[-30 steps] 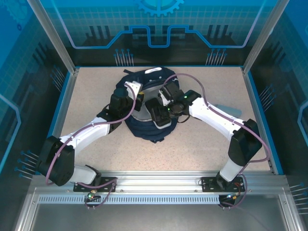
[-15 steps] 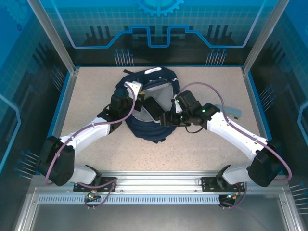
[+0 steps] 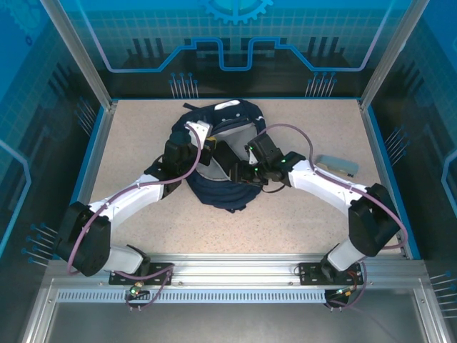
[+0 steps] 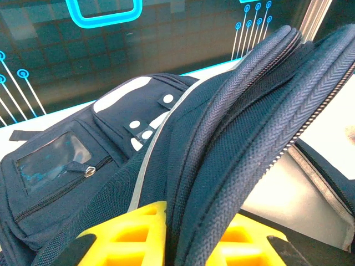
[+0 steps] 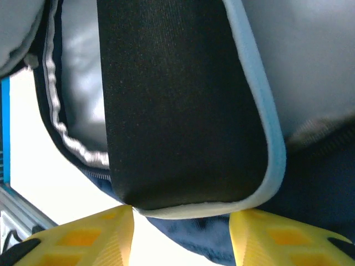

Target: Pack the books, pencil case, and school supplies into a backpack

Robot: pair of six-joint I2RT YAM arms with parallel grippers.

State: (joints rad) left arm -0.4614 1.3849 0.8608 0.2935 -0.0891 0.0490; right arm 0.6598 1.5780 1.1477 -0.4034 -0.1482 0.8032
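At the centre of the worktop [image 3: 143, 128] the backpack [image 3: 221, 194] lies with its mouth open toward the upper part of the overhead frame, its grey lining showing. The left claw [image 4: 188, 235] is pressed together on a fold of the zipped rim, lifting that edge from the left side of the opening. The black pouch [image 5: 177, 111], edged in pale blue and probably the pencil case, sits in the mouth of the bag. Its long axis runs straight away from the right claw [image 5: 182, 221], up the wrist-camera frame and over the lining. Its near end lies just at the tips of the yellow fingers [image 5: 83, 241], which stand apart on either side of it; whether they press on it or merely flank it I cannot tell. From above, the pouch lies up and to the left of the right claw, so the right arm is the nearer one and its line of reach matches the pouch's length. A push along that axis would likely seat it deeper. A flat grey-blue item [image 3: 335, 165] waits at centre right, well apart from the bag
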